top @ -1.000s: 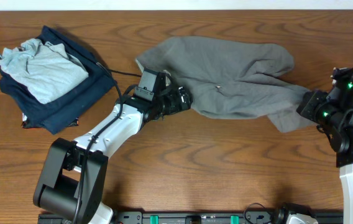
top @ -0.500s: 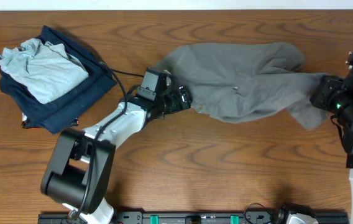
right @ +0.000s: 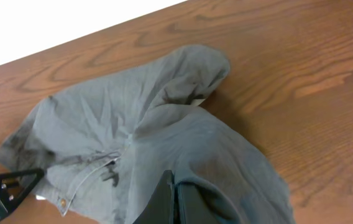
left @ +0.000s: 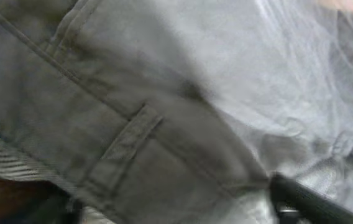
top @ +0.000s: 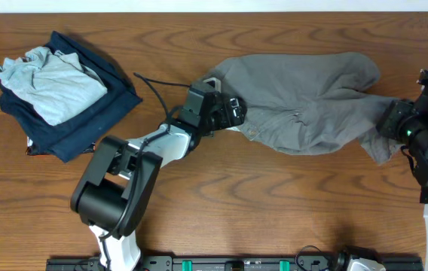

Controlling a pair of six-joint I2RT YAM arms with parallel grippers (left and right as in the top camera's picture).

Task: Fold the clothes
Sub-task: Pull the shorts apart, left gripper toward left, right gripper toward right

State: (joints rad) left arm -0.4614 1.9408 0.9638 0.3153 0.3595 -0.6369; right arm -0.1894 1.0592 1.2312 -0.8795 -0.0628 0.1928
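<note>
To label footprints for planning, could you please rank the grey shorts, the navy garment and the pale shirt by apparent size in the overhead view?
Largest: the grey shorts, spread widest.
Next: the navy garment, judged by its outline, as it is partly covered.
Smallest: the pale shirt, crumpled on top of it.

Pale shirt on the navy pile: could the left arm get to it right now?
Probably not yet. The left pincer grips the grey shorts and would have to let go first. The pale shirt itself lies uncovered, bare table between.
</note>
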